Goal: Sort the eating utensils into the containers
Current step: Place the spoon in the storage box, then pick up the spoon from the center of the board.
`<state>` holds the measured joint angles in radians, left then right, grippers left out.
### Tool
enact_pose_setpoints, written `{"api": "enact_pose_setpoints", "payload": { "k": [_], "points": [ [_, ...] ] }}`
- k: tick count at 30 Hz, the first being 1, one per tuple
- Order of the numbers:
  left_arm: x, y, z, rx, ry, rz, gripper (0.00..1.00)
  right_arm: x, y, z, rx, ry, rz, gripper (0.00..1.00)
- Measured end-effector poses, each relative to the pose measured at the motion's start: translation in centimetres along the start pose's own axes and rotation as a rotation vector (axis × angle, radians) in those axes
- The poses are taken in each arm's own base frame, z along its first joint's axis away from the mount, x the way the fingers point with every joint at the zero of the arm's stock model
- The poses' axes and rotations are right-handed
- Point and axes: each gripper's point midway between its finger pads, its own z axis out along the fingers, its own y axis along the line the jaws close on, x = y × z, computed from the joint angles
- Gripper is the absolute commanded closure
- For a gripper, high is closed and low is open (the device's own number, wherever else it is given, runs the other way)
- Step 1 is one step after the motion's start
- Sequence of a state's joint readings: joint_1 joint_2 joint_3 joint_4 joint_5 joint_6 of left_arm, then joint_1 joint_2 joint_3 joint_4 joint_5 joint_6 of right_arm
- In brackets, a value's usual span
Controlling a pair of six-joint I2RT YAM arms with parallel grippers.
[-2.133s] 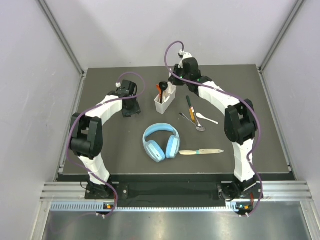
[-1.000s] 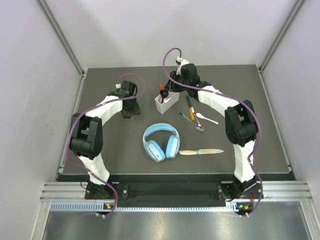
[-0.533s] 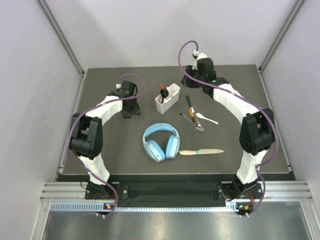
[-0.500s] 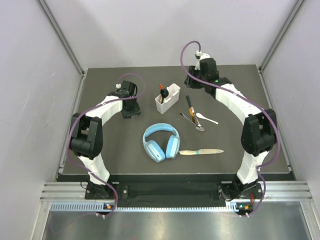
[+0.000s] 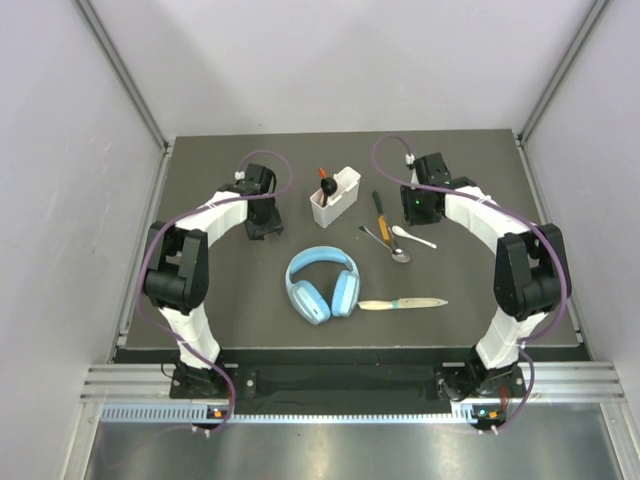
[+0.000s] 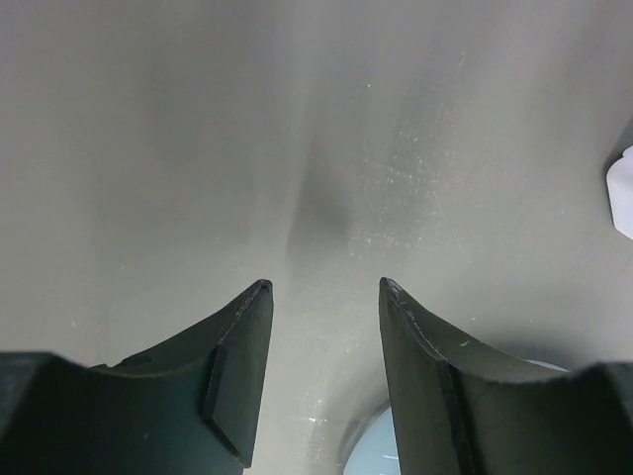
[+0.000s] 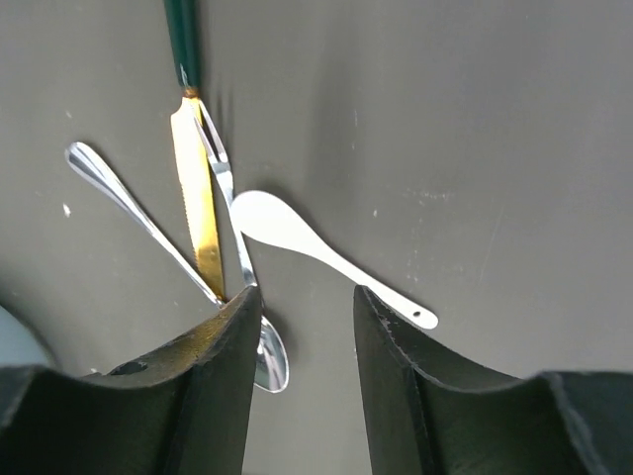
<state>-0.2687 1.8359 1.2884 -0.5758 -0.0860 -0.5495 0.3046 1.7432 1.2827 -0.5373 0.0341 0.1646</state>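
"Looking down from above, where do the utensils sit?"

"2 stand in the white caddy (image 5: 338,203), at its near-left end: a black scoop spoon (image 5: 326,187) and an orange-red spoon (image 5: 321,173). The caddy's long axis runs diagonally, near-left to far-right."

"And the loose ones?"

"They lie on the tabletop (image 5: 220,300), right of the caddy. The green-handled knife (image 5: 380,213) runs near to far, with its handle toward the far edge and its gold blade toward the arms. A metal spoon (image 5: 384,244) slants beside it, bowl at the near-right end. The white spoon (image 5: 413,237) has its bowl to the left and its handle trailing right. The wooden-handled knife (image 5: 403,303) lies crosswise just right of the headphones (image 5: 322,284), pointed end to the right."

"The claws?"

"The right claw (image 7: 307,297) hangs spread above the white spoon and the blade, pinching nothing. The left claw (image 6: 324,287) is spread too, low over bare tabletop left of the caddy, with nothing between its jaws."
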Motion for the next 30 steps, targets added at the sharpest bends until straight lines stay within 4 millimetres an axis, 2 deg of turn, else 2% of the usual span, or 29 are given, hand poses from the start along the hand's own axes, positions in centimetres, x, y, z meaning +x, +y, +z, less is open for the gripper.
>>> {"api": "enact_pose_setpoints", "payload": {
  "k": [7, 12, 20, 27, 30],
  "points": [
    [0.0, 0.0, 0.0, 0.001, 0.001, 0.0, 0.48, 1.3, -0.4, 0.2, 0.007, 0.054, -0.047, 0.56],
    [0.1, -0.1, 0.0, 0.006, 0.003, -0.002, 0.48, 3.0, -0.7, 1.3, 0.013, 0.111, -0.078, 0.55],
    [0.1, -0.2, 0.0, 0.013, 0.007, -0.002, 0.48, 5.2, -1.4, 3.3, 0.037, 0.19, -0.1, 0.43],
    [0.2, -0.2, 0.0, 0.013, 0.008, -0.002, 0.48, 4.9, -1.9, 4.2, 0.067, 0.191, -0.111, 0.4],
    [0.2, -0.2, 0.0, 0.012, 0.008, -0.002, 0.48, 4.1, -1.9, 4.6, 0.075, 0.173, -0.116, 0.39]
  ]
}}
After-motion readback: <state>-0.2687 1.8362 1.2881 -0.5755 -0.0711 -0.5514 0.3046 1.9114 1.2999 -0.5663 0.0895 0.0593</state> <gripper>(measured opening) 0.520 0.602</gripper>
